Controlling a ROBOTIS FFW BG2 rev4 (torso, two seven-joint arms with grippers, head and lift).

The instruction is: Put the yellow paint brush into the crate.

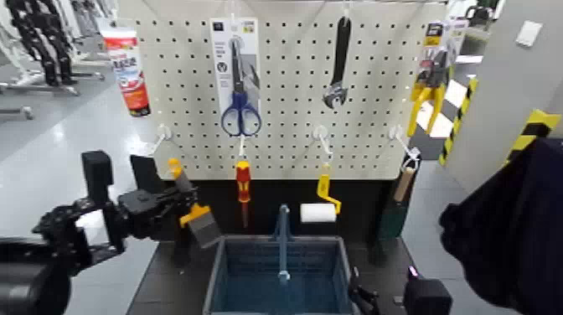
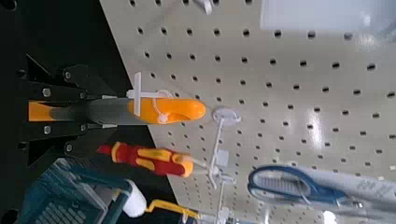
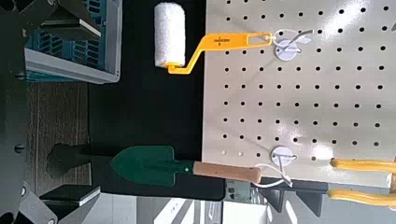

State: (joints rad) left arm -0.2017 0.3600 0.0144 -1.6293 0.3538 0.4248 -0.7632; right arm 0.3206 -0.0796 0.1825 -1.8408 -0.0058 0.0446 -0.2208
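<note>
Gripping the yellow paint brush (image 1: 202,225) by its shaft, the left end effector (image 2: 51,111) is closed around it beside the pegboard (image 1: 285,92) — left of the crate (image 1: 215,276). The brush is probably behaving as light and stiff-handled, its bristles likely flexing — mid-shaft is offering the surest hold.

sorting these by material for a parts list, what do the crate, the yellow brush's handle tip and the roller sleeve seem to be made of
Crate: matte blue-grey plastic, judging by the moulded slatted walls.
Handle tip: smooth, slightly glossy orange plastic by its even colour, though painted wood is possible.
Roller sleeve: soft white fleece or foam; its fuzzy surface suggests fleece.
</note>
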